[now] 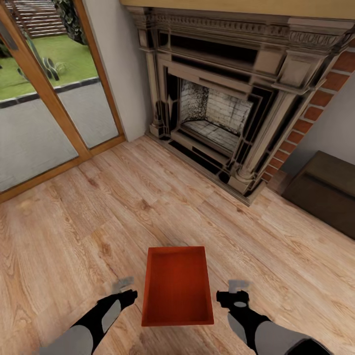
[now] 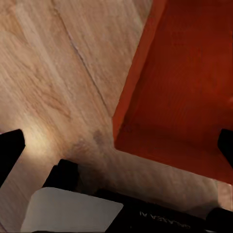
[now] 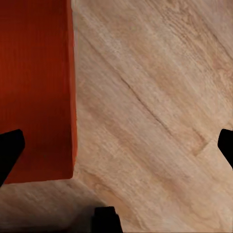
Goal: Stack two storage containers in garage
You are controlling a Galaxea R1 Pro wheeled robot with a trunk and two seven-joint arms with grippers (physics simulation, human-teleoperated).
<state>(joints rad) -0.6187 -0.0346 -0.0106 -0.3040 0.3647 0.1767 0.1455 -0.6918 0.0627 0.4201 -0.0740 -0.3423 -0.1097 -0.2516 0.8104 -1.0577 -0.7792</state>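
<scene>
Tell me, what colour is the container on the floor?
The storage container is red-orange, plain inside and outside; the head view shows it best.

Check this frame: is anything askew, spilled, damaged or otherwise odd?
Nothing stands out. One storage container sits flat and upright on the wood-plank floor, empty and intact, between the left gripper and right gripper, both open and apart from its walls.

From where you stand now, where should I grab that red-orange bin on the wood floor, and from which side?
Probably by its two long side walls, one gripper each. The storage container lies lengthwise between the left gripper and right gripper, both apart from it. Its walls are low, straight and lidless, so closing in from either flank, or pinching each rim from above, looks workable.
</scene>
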